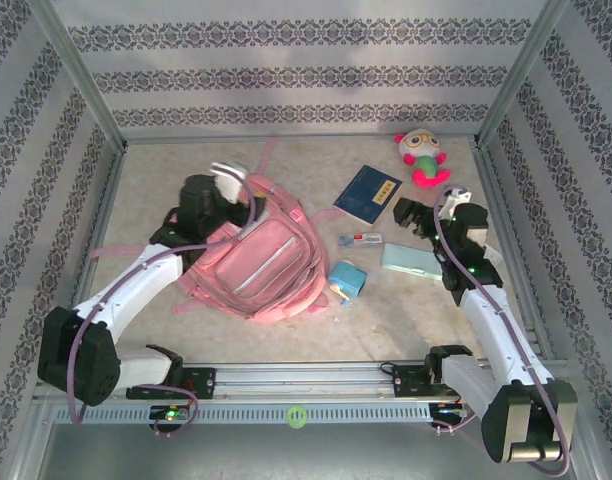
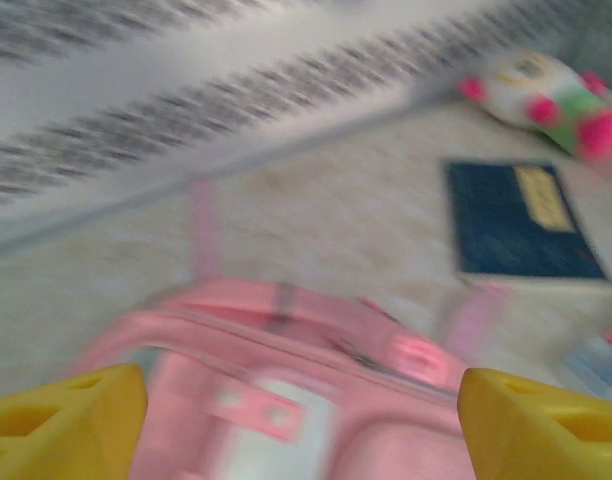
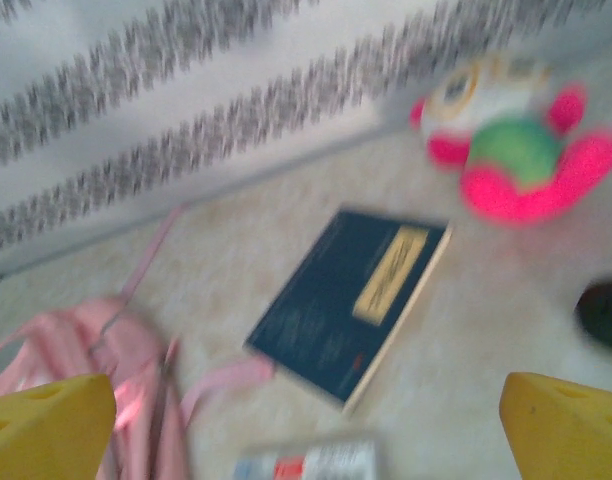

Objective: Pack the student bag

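The student bag (image 1: 261, 262), a pink backpack, lies flat on the table left of centre, its top pointing to the back. My left gripper (image 1: 226, 205) hovers over the bag's top end. In the blurred left wrist view its yellow fingers (image 2: 71, 415) stand wide apart, open, with the bag's top and zip (image 2: 316, 350) below and between them. My right gripper (image 1: 408, 215) hangs open over the table at the right. Its yellow fingertips (image 3: 51, 425) are spread, and the dark blue book (image 3: 351, 295) lies ahead of them.
A dark blue book (image 1: 367, 193) lies right of the bag and a plush toy (image 1: 421, 157) sits at the back right. A small red-and-white pack (image 1: 363, 239), a light blue box (image 1: 347, 281) and a pale teal case (image 1: 411, 260) lie between bag and right arm. Patterned walls enclose the table.
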You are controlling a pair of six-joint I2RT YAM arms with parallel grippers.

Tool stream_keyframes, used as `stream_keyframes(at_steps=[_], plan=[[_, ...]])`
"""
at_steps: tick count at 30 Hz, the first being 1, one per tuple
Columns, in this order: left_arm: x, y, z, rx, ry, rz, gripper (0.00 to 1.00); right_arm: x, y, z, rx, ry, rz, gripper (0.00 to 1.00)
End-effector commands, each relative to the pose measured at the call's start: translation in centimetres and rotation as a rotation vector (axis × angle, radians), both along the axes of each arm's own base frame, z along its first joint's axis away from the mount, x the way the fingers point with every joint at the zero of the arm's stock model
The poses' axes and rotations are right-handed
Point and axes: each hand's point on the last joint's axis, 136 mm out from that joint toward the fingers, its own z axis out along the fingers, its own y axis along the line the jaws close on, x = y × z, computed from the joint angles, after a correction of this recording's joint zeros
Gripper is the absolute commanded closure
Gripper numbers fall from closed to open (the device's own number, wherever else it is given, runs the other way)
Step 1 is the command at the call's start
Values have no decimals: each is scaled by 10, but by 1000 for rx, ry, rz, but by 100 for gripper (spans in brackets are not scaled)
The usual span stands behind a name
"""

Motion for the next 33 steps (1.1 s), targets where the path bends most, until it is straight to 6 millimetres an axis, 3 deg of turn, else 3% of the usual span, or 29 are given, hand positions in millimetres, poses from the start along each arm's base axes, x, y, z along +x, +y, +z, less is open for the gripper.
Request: stream_keyframes(at_steps=[1,7,14,17,22,29,33], plan=[[-52,-26,-74,204,315,-120,19,-38,41,-41,126,264,113,2],[-84,-68,-119,313,463,-221,21,-56,64,-56,165,308,153,2],[-83,-82,-148,332,528,-243,20,-66,84,-62,151,310,224,2],[-78,-72,-154,388,533,-195,22,-68,91,-64,141,318,246,2],[-87,-44,-157,513,541,-160,54,-70,97,-67,133,329,262,2],[-115,10,-159,681,577,-76,74,-77,109,-72,96,366,306,2],[-124,15,-154,648,560,-76,87,-78,121,-75,75,370,342,2]])
